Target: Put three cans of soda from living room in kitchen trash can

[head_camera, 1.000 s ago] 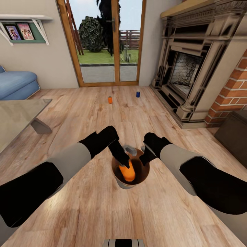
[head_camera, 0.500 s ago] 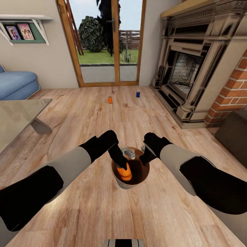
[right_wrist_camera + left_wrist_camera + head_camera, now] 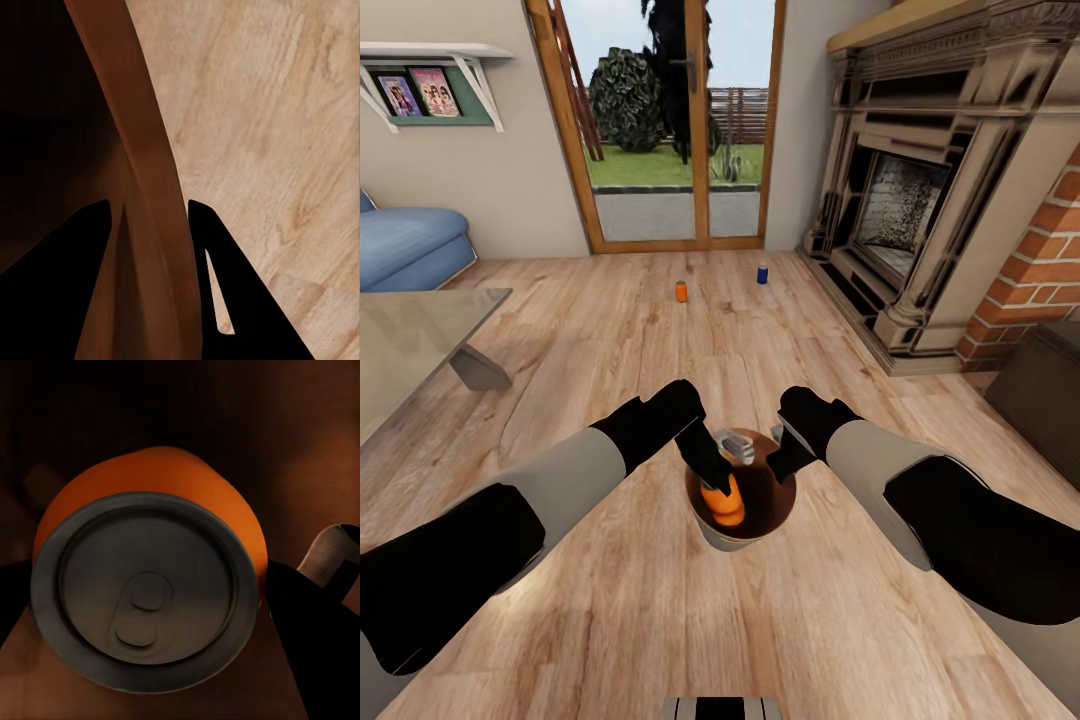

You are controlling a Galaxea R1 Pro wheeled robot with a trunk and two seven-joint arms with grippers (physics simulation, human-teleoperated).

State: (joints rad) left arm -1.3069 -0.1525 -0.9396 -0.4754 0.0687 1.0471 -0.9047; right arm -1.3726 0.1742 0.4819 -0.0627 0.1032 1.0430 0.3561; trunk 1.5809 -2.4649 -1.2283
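In the living room, your head view shows the trash can point(image 3: 741, 500) held just in front of you, the right gripper point(image 3: 784, 458) pinching its rim and the left gripper point(image 3: 712, 470) reaching into it with an orange can point(image 3: 721, 503). That can sat higher in the mouth a second ago and is now lower inside, so the first drop is nearly done. The other orange can point(image 3: 681, 291) and the blue can point(image 3: 762, 273) wait on the floor by the glass doors. Your left wrist view shows the can's lid point(image 3: 142, 589) close up against brown interior; the fingers probably still grip it, though I cannot tell. Your right wrist view shows both fingers point(image 3: 225, 285) straddling the bin wall point(image 3: 142, 187).
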